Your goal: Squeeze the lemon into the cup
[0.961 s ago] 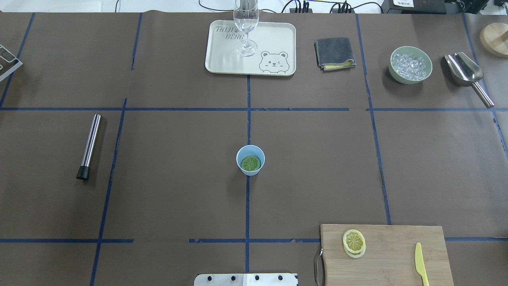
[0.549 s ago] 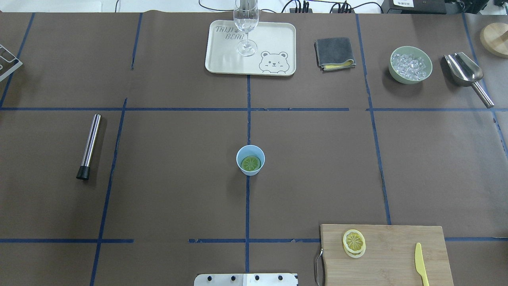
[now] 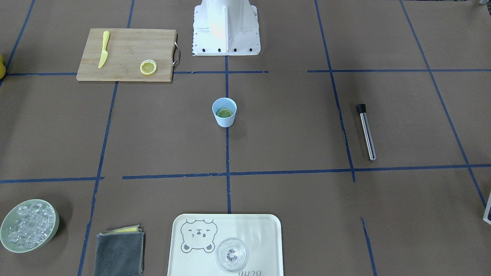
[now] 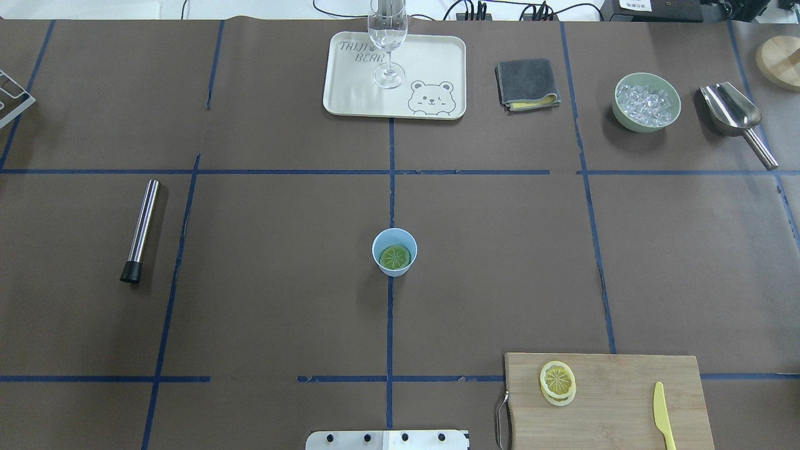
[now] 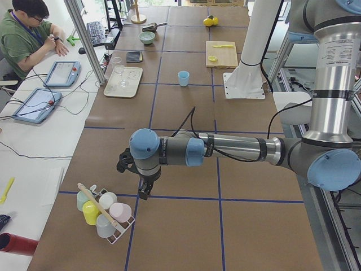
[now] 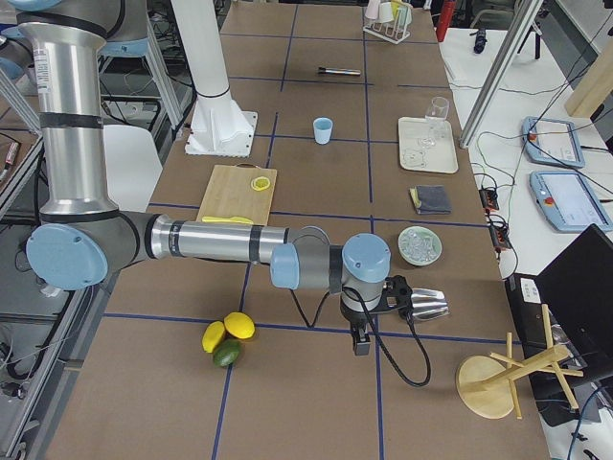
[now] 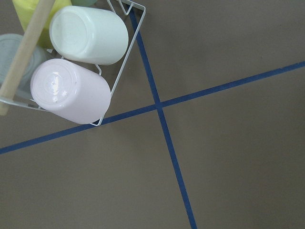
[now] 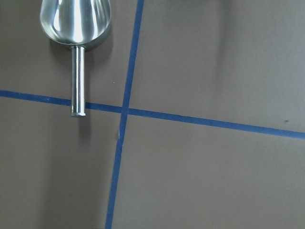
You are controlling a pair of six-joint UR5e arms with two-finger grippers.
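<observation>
Bare table (image 4: 281,281) rings the cup (image 4: 394,238); cutting board (image 4: 612,394) lies well apart.

Silver arm tubes (image 5: 237,148); pale-blue joint caps (image 5: 144,144); black cable (image 5: 193,110); white pedestal (image 3: 225,27).

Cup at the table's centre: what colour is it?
Pale blue; the cup shows best in the exterior front-facing view.

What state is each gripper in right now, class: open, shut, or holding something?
The left gripper: cannot be told; it shows only in a side view.
The right gripper: cannot be told; it shows only in a side view.
</observation>
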